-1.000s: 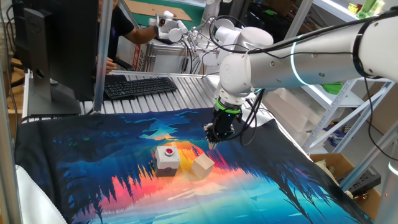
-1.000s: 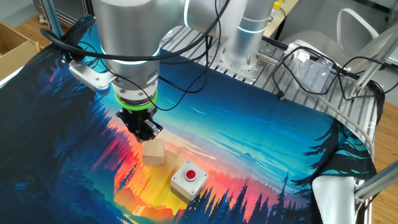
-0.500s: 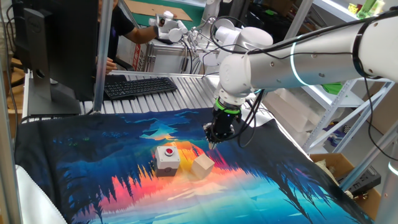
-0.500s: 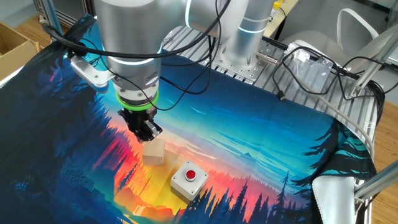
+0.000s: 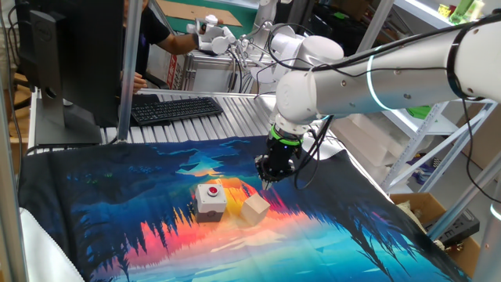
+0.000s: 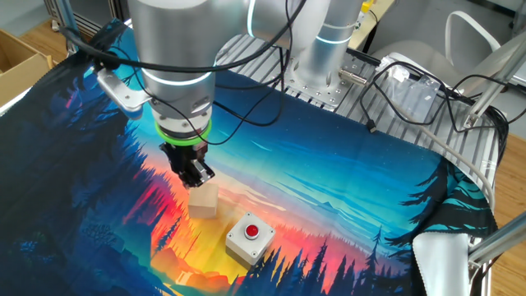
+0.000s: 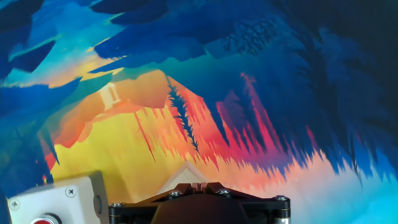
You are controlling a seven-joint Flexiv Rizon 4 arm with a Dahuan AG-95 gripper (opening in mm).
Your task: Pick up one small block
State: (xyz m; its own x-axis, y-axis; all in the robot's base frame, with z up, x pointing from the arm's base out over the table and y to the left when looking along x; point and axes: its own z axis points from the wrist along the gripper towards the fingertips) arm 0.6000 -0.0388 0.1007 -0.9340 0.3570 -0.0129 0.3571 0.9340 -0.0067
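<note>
The small block [image 5: 255,209] is a plain light-tan wooden cube lying on the colourful mat, to the right of the grey button box. It also shows in the other fixed view [image 6: 204,200]. My gripper [image 5: 266,178] hangs just above and behind the block, apart from it, with its jaws closed together and nothing between them. In the other fixed view the gripper [image 6: 200,176] sits just above the block's top edge. In the hand view the gripper [image 7: 200,185] shows its tips meeting, and a corner of the block [image 7: 184,173] peeks out just beyond them.
A grey box with a red round button [image 5: 210,199] stands close to the block's left; it also shows in the other fixed view [image 6: 250,238] and the hand view [image 7: 56,200]. A keyboard [image 5: 176,107] and monitor [image 5: 70,55] stand behind the mat.
The gripper has shifted slightly, turning a little at about the same height. The block and button box have not moved.
</note>
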